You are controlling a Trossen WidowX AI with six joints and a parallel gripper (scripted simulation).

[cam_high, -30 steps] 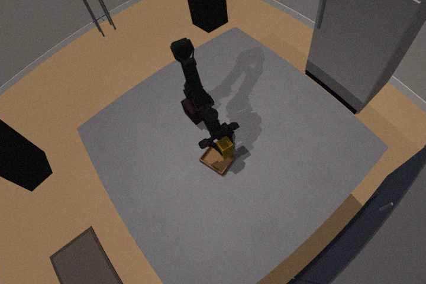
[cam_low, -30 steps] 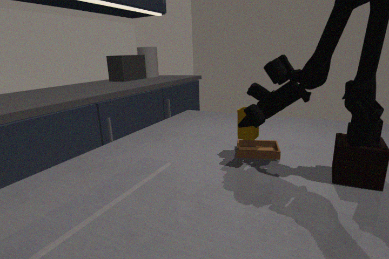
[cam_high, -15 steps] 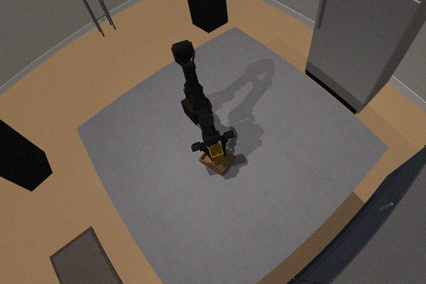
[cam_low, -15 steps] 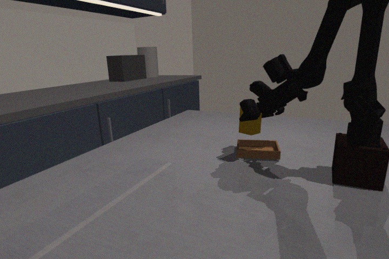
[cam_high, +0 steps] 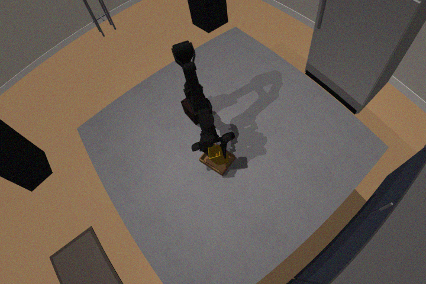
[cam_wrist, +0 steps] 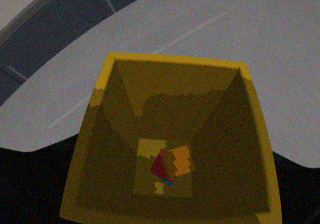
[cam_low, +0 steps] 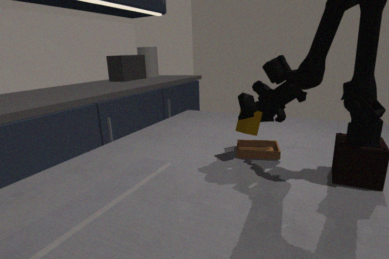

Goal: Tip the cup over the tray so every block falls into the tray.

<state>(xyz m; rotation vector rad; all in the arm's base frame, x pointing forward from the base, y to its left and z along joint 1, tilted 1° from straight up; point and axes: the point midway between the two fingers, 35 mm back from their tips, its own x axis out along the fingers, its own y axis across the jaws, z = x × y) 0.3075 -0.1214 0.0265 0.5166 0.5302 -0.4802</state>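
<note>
The yellow cup (cam_high: 214,152) (cam_low: 249,124) (cam_wrist: 175,59) is in the air, held above the tray and leaning somewhat to one side. My gripper (cam_high: 215,154) (cam_low: 250,115) is shut on the cup, with its fingers on opposite sides. In the wrist view I look into the cup's mouth: a red block (cam_wrist: 158,167), an orange block (cam_wrist: 182,160) and a bit of a blue block (cam_wrist: 168,181) lie together at its bottom. The shallow brown tray (cam_high: 222,173) (cam_low: 257,155) stands on the table below the cup. No block shows in the tray's visible part; the cup and arm hide some of it.
The arm's dark red base block (cam_high: 188,109) (cam_low: 357,168) stands on the grey table (cam_high: 254,217) (cam_low: 124,225), to the right of the tray in the exterior view. A counter with blue cabinets (cam_low: 48,134) runs beyond the table edge. The arm's shadow falls beside the tray.
</note>
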